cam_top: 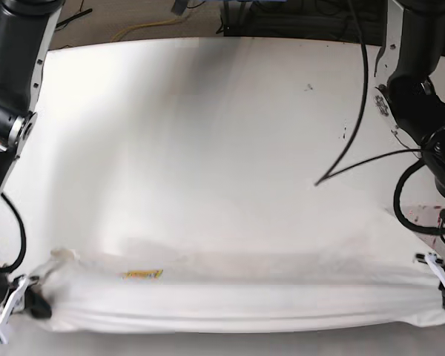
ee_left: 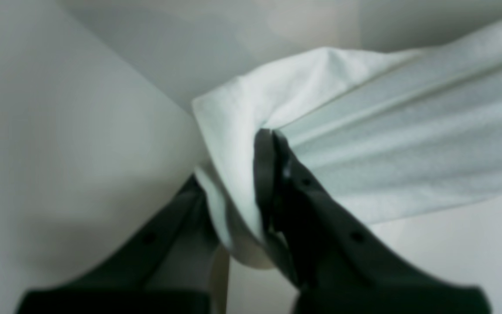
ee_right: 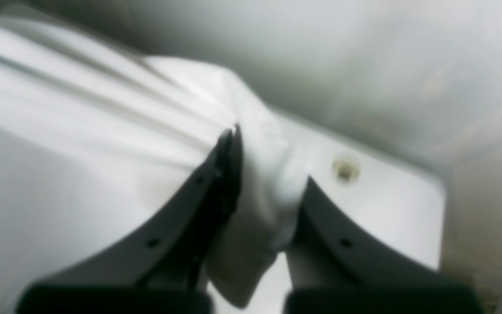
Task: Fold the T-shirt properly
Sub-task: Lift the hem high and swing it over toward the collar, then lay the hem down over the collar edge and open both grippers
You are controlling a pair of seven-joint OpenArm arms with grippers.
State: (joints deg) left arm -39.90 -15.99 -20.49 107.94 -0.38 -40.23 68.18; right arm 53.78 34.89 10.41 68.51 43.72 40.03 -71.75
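Note:
The off-white T-shirt (cam_top: 230, 297) is pulled into a long band in the air above the table, with its small yellow patch label (cam_top: 142, 274) facing up. At the band's right end in the base view, my left gripper (cam_top: 439, 293) is shut on the cloth. My right gripper (cam_top: 31, 300) is shut on the left end. In the left wrist view the T-shirt (ee_left: 408, 144) runs taut to the right from the left gripper (ee_left: 251, 152), bunched between the dark fingers (ee_left: 320, 209). In the right wrist view the T-shirt (ee_right: 81, 100) stretches left from the right gripper (ee_right: 259, 152).
The white table (cam_top: 222, 148) spreads beyond the shirt. A black cable (cam_top: 356, 111) hangs over its right side, close to some red marks (cam_top: 423, 216). Both arms rise along the left and right edges. A table corner with a screw hole (ee_right: 344, 170) lies just past the right gripper.

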